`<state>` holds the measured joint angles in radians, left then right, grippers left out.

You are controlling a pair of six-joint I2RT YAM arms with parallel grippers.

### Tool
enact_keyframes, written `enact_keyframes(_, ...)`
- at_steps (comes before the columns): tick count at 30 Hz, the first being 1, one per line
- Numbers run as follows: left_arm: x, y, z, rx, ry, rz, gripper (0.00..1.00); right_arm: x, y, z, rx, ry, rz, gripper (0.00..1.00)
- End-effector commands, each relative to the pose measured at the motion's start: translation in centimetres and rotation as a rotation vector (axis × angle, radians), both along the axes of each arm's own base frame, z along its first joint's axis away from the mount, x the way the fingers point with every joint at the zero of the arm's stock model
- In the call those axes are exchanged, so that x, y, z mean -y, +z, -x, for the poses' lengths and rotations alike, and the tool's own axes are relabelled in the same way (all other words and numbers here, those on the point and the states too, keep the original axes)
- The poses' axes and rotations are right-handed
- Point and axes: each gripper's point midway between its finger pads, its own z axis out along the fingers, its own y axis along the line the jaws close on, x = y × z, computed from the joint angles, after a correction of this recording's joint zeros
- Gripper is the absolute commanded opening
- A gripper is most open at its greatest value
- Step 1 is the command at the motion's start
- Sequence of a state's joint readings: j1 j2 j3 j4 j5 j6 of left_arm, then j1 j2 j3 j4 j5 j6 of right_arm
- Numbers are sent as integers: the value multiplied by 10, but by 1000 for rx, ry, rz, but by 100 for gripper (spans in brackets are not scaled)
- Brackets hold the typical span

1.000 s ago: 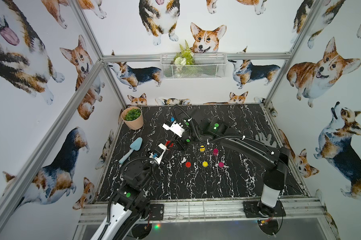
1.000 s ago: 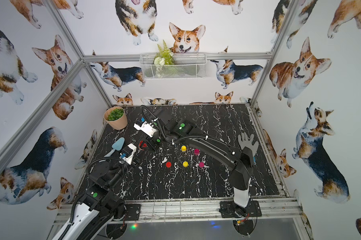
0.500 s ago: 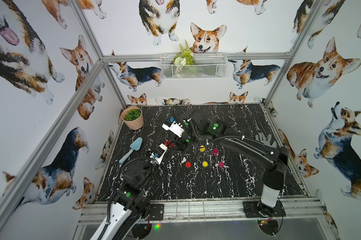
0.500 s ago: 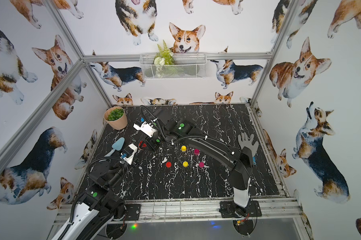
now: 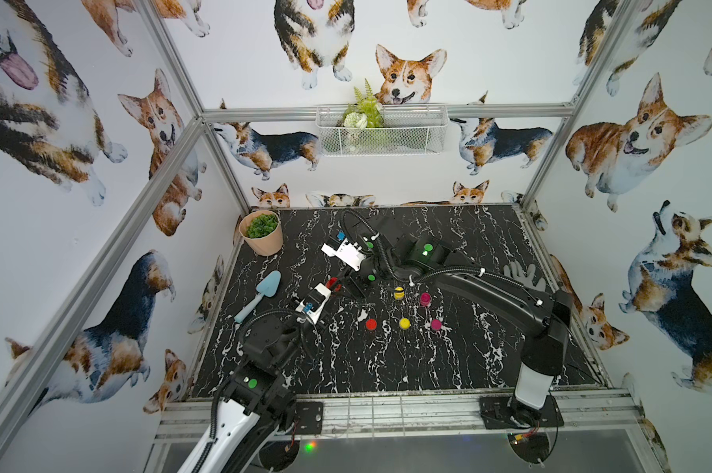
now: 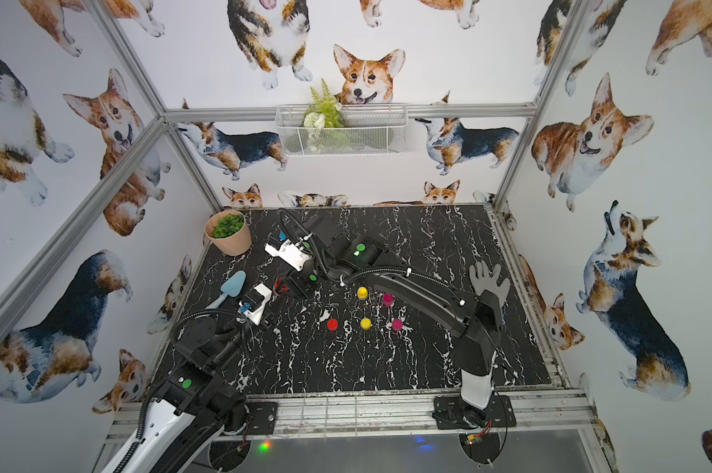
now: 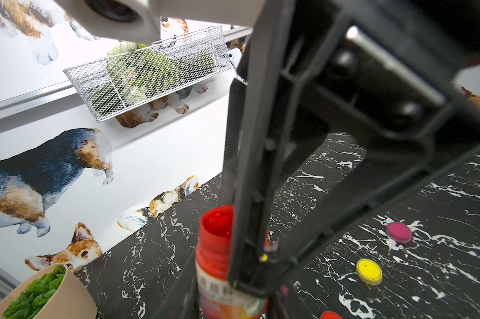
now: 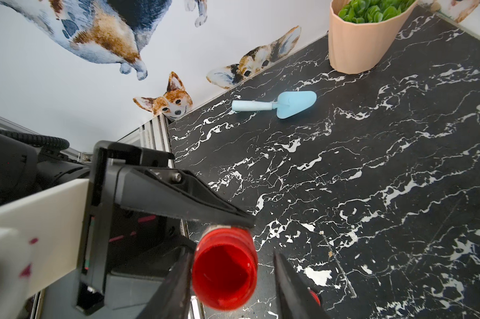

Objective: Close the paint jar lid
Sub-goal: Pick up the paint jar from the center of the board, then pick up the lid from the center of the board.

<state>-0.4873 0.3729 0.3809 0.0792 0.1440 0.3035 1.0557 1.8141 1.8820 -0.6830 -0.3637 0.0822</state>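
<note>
Both wrist views look down into the paint jar (image 8: 224, 273): its mouth is uncapped, with red paint inside. Both top views reduce the jar to a red spot between the grippers, but they show the red lid (image 5: 370, 324) on the table (image 5: 448, 368), between 4 and 5 o'clock of the jar. The left gripper (image 8: 219, 230) is clamped on the jar below the neck. The right gripper (image 8: 230, 261) straddles the mouth with jaws parted: one finger (image 8: 178, 287) touches the rim and its partner stands clear.
</note>
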Motion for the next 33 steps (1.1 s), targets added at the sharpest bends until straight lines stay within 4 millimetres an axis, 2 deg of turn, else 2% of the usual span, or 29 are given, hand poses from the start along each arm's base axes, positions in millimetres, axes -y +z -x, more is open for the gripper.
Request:
enact_keyframes(1,0,8,1,31,-2,-6,35,3,9,-2,39,-17,-20,56)
enact_keyframes(11,-4,2,-4,11,35,-30,35,28,31,-6,58,-52,-112,59)
enact_keyframes(13,-6,1,-5,8,44,-35,35,38,31,-10,66,-78,-117,59)
enact_keyframes(16,-9,6,0,10,44,-35,35,56,17,-19,71,-144,-95,59)
enact_keyframes(21,-19,27,23,48,37,14,35,85,-53,-31,52,-259,34,57)
enact_keyframes(23,-24,35,36,72,27,42,35,91,-81,-32,34,-278,91,57)
enact_keyframes(27,-31,46,58,119,0,99,35,94,-130,-31,-4,-284,180,56)
enact_keyframes(29,-34,48,66,132,-8,121,35,92,-148,-29,0,-267,224,56)
enact_keyframes(33,-30,42,68,113,-32,108,35,87,-188,-20,4,-214,332,56)
